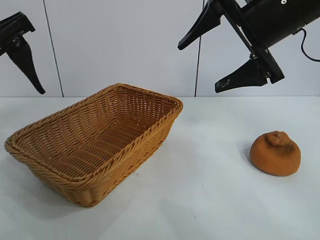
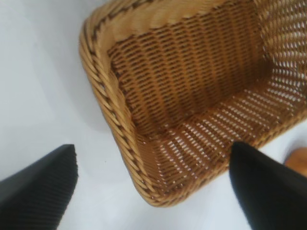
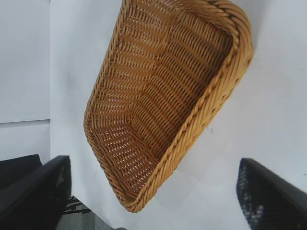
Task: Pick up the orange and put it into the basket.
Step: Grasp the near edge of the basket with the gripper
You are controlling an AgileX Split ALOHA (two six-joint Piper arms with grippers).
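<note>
Hanging high at far left, clear of everything: left tool, jaws spread wide, nothing between them. Basket sits on white worktop left of centre, nothing inside. Right tool up in air above gap between basket and orange, jaws wide, gripping nothing. Orange rests on worktop at right, well apart from basket, knobby bump up, no tool touching it.

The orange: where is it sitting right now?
In the exterior view the orange rests on the white table at the right, clear of the basket at the left and below the open right gripper.
</note>
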